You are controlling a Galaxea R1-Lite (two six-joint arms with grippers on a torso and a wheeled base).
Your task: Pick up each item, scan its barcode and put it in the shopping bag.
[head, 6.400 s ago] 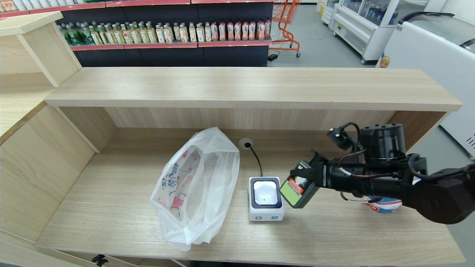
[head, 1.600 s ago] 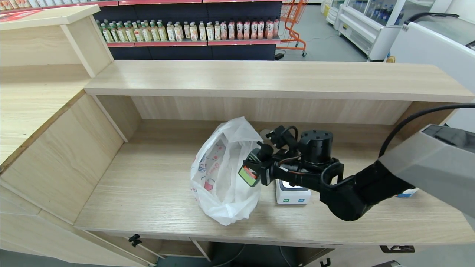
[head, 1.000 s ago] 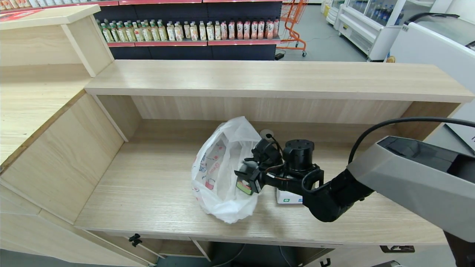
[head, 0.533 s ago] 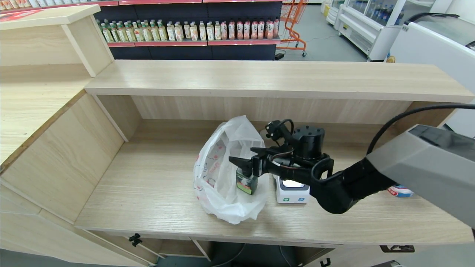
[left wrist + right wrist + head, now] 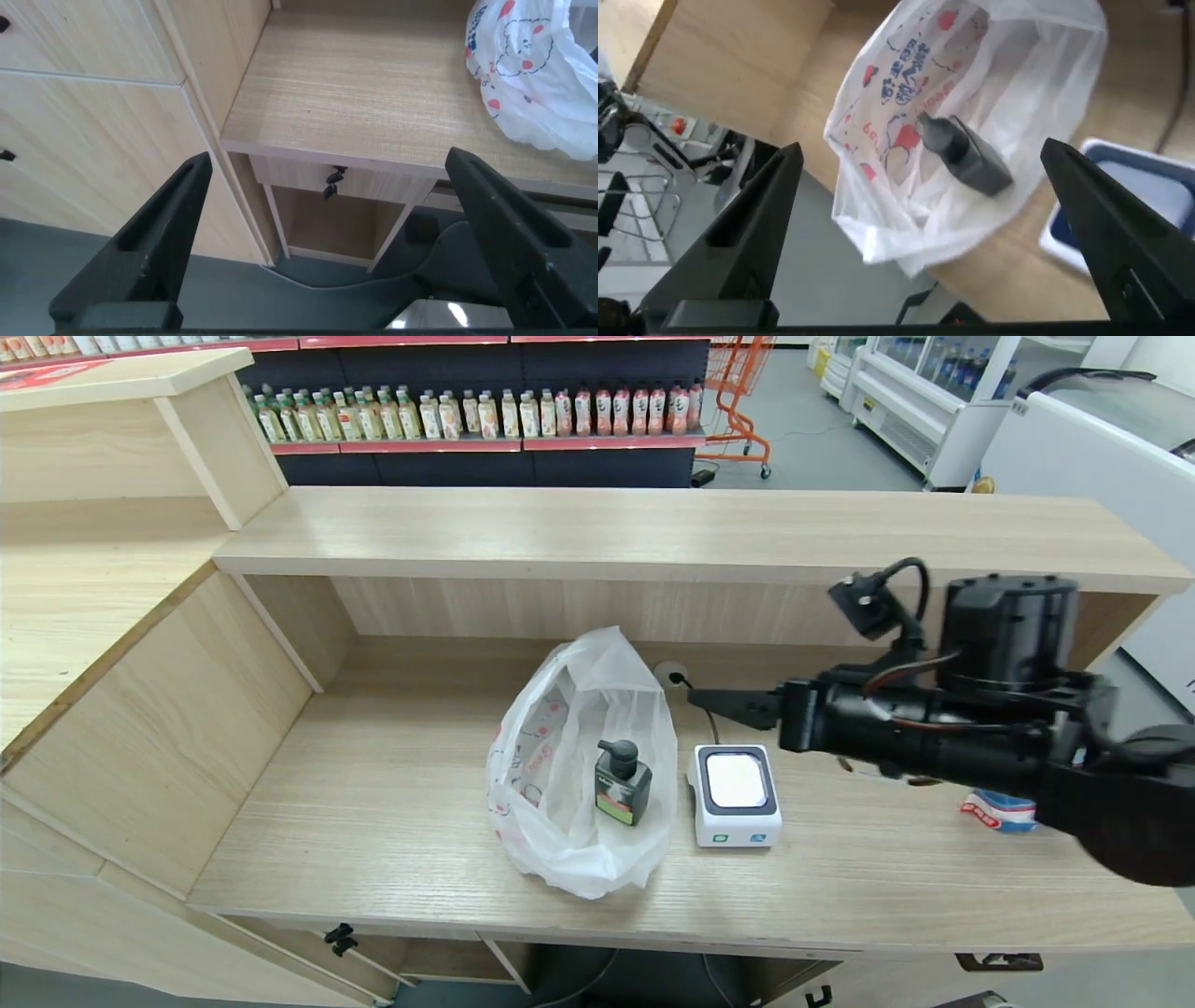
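A white plastic shopping bag (image 5: 560, 747) with red and blue print stands open on the wooden counter (image 5: 392, 803). Inside it a dark pump bottle (image 5: 623, 786) with a green and red label stands upright. The bag (image 5: 896, 84) and the bottle (image 5: 976, 161) lie below my right gripper (image 5: 922, 154), which is open and holds nothing. In the head view my right gripper (image 5: 719, 705) hangs above and behind the white scanner (image 5: 736, 793). A red, white and blue packet (image 5: 997, 808) lies at the right, partly hidden by that arm. My left gripper (image 5: 329, 161) is open, above counter height in front of the counter's left end.
The scanner's cable (image 5: 695, 695) runs to a hole in the counter behind it. A raised wooden ledge (image 5: 691, 532) borders the far side and a side panel (image 5: 149, 728) closes the left. Drawers (image 5: 327, 187) sit under the counter edge.
My right gripper, open over the bottle in the bag half a second ago, has pulled back to the right and upward. The bottle stays standing in the bag.
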